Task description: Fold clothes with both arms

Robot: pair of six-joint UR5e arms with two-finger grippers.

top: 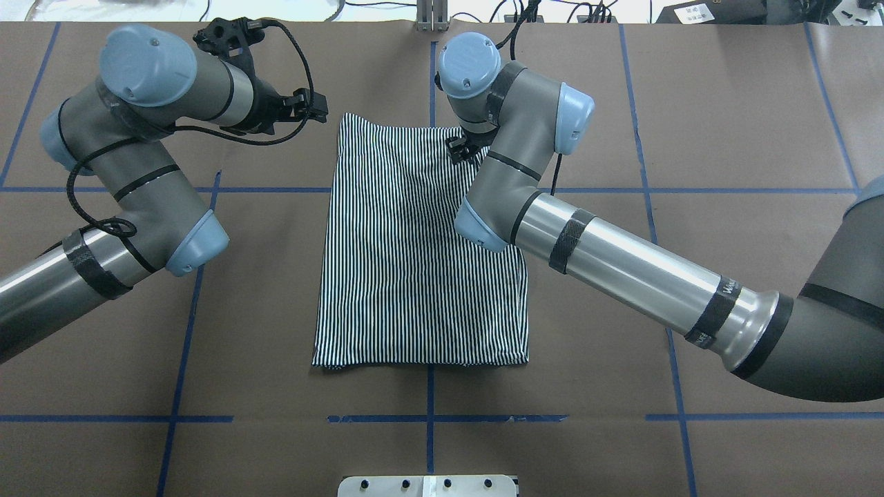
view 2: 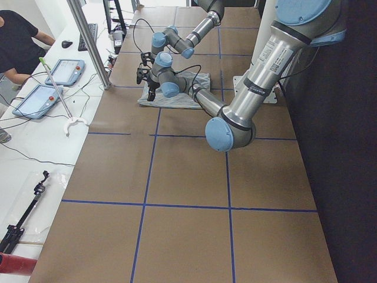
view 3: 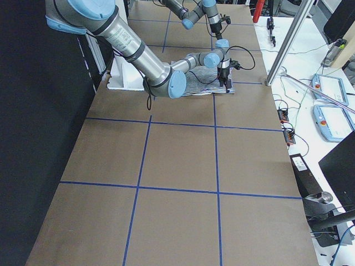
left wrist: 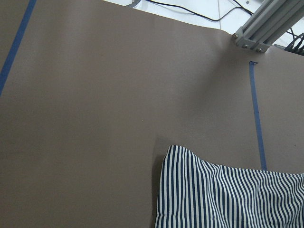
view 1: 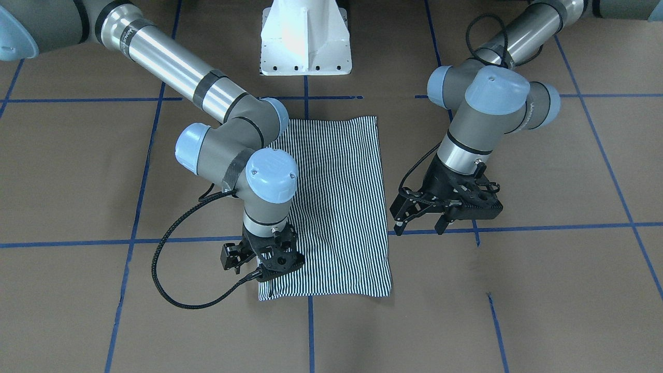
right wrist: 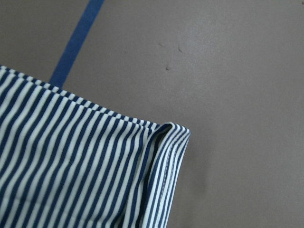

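Shirt point(view 1: 336, 207) folded flat; left gripper point(view 1: 419, 225) spread, beside it; right gripper point(view 1: 272, 268) over corner, grip unclear

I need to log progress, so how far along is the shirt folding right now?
Done: the shirt lies as a flat striped rectangle, sleeves and collar tucked out of sight. In hand: the right tool is down at a far corner, grip unclear; the left tool hangs open beside the cloth. Left: probably a final fold in half.

Count: 1 striped shirt point(top: 414, 262). 2 arms: left arm point(top: 145, 200), right arm point(top: 621, 262). 2 grippers: left gripper point(view 1: 419, 225), right gripper point(view 1: 272, 267). 1 white pedestal point(view 1: 305, 36). 1 person point(view 2: 15, 35) (partly seen in the left side view).
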